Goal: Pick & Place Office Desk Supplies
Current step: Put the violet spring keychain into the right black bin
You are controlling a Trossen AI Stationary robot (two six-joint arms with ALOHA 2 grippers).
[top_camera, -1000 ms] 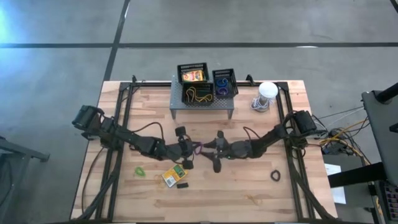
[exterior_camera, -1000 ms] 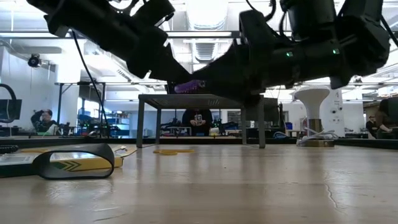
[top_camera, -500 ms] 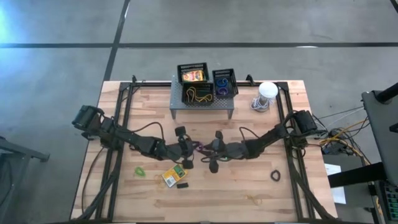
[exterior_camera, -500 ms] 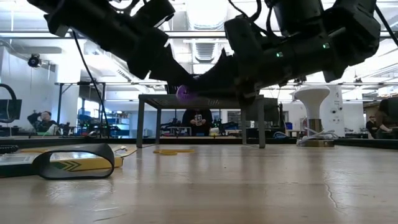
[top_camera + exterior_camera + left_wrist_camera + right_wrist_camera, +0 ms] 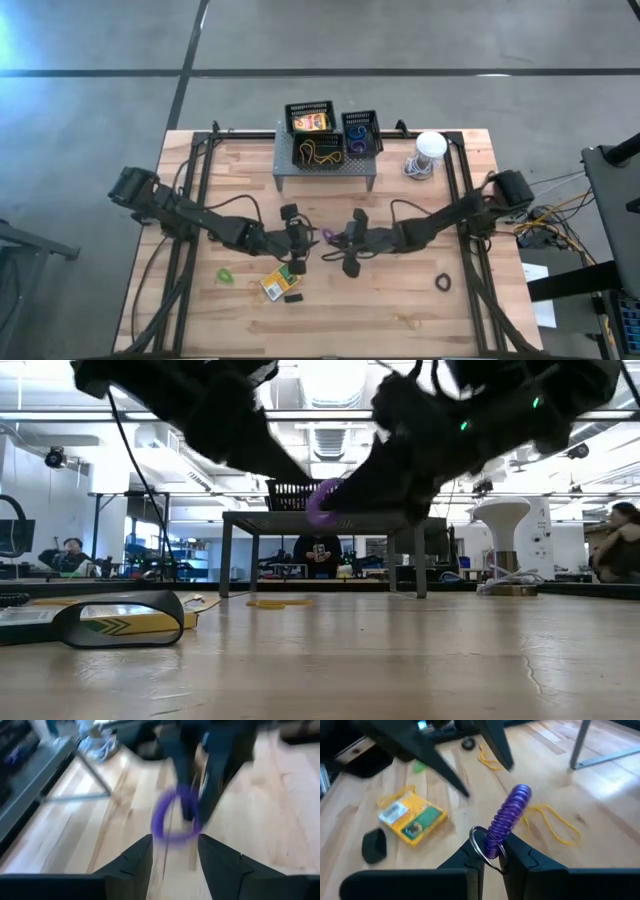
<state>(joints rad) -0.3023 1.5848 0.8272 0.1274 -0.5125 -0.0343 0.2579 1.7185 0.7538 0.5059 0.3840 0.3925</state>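
A purple coiled loop (image 5: 507,820) with a small metal ring (image 5: 479,846) hangs above the middle of the table, and my right gripper (image 5: 494,851) is shut on it. My left gripper (image 5: 175,845) is open. Its fingertips stand just short of the loop (image 5: 175,817), facing it from the table's left. In the high view the two grippers (image 5: 306,240) (image 5: 340,240) meet nose to nose with the loop (image 5: 328,236) between them. A yellow-orange crayon box (image 5: 280,283) and a tiny black block (image 5: 293,297) lie on the table near the front. My right gripper pinches the purple loop by its end next to the metal ring (image 5: 492,845), between its two fingers. The fingers come from the table's right, slanting a little downward. The rest of the coil sticks out beyond the fingertips, clear of the table.
A grey perforated shelf (image 5: 325,165) at the back carries three black lattice baskets (image 5: 310,120) (image 5: 362,130) (image 5: 320,152). A white round object (image 5: 428,150) stands to its right. A green loop (image 5: 225,274), a black loop (image 5: 443,283) and a yellow band (image 5: 555,825) lie on the wood.
The purple loop has passed from my left gripper to my right. My left gripper has let go and stands clear of it. My right gripper has taken hold, and the loop hangs about as high as before.
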